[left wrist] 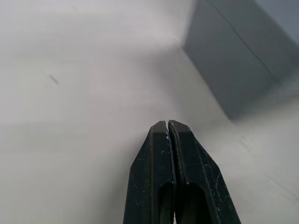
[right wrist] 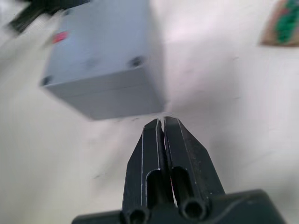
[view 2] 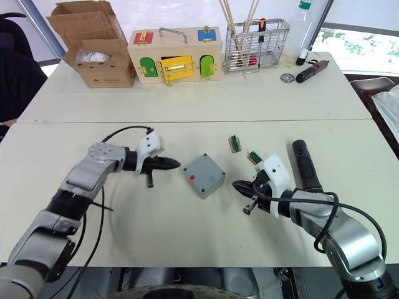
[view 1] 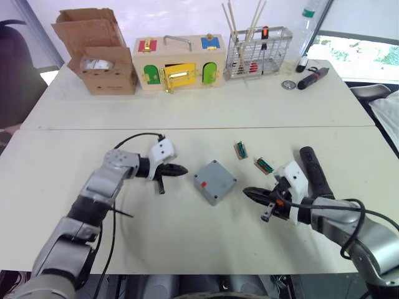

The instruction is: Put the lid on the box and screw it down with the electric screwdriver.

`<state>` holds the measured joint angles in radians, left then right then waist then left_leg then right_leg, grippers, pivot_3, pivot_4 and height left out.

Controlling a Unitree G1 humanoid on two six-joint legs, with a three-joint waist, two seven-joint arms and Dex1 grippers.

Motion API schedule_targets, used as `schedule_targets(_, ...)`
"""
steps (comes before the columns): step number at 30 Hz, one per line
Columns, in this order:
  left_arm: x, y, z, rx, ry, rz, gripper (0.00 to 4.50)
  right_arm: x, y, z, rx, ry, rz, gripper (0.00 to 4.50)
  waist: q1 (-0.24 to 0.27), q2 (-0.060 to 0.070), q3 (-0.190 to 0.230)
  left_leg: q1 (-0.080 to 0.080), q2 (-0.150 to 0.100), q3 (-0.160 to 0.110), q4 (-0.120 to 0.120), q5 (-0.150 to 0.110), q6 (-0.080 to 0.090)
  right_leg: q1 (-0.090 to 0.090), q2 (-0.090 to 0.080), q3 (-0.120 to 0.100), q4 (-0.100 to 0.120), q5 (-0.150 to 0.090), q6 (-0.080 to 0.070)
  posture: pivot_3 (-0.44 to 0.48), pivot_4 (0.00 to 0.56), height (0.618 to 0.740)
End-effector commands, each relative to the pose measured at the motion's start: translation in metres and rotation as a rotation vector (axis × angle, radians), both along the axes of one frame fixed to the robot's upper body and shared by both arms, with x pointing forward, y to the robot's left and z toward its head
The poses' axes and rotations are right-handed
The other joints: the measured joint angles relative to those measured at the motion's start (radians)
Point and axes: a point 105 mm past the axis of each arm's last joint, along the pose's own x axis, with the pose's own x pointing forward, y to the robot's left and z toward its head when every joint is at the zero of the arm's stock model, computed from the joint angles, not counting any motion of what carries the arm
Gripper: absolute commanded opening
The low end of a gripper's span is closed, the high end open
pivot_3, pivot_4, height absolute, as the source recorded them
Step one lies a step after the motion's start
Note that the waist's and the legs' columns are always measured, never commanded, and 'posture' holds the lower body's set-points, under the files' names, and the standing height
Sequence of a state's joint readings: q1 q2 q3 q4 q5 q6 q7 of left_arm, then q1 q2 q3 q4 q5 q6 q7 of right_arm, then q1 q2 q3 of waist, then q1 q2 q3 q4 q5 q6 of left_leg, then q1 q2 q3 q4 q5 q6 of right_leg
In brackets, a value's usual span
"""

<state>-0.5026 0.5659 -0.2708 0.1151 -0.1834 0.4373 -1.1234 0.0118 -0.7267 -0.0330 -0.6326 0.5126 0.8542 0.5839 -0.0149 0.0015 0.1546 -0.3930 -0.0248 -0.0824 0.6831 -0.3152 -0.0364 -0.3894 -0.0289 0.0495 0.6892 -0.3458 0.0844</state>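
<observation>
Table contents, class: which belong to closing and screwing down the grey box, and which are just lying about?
Job:
grey box, lid apparently already on
electric screwdriver, beside the right gripper

Lying about:
cardboard box
wooden box with coloured doors
wire basket
two small green parts

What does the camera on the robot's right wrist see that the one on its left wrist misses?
The right wrist view takes in the box's top with its corner screw holes and red tab, plus a small green-and-brown part lying on the table. The left wrist view catches just a grey side and corner of the box, with the left pincer pressed shut. Both share the box, the pale tabletop, and a shut pincer; the right pincer points at the box.
</observation>
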Motion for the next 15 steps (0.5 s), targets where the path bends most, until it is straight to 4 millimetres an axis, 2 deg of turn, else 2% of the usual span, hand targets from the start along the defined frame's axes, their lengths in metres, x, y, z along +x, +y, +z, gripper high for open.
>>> schedule_targets(1,-0.018,-0.002,0.009,-0.006,0.027,-0.052,0.00,0.011,0.002,0.006,-0.012,-0.061,0.022,0.04,0.003,0.000,0.000,0.000,0.000,0.000,0.000,0.000,0.000,0.000,0.000,0.000,0.000,0.000,0.000,0.000,0.150,0.740)
schedule_targets(7,-0.031,-0.009,0.007,-0.027,0.069,-0.049,0.00,0.029,0.001,0.002,-0.054,-0.095,0.030,0.04,0.004,0.000,0.000,0.000,0.000,0.000,0.000,0.000,0.000,0.000,-0.001,0.000,0.000,0.000,0.000,0.000,0.150,0.740)
schedule_targets(15,-0.035,-0.025,0.002,-0.038,0.077,-0.069,0.00,0.038,0.003,0.002,-0.060,-0.115,0.062,0.04,0.002,0.000,0.000,0.000,0.000,0.000,0.000,0.000,0.000,0.000,0.000,0.000,0.000,0.000,0.000,0.000,0.150,0.740)
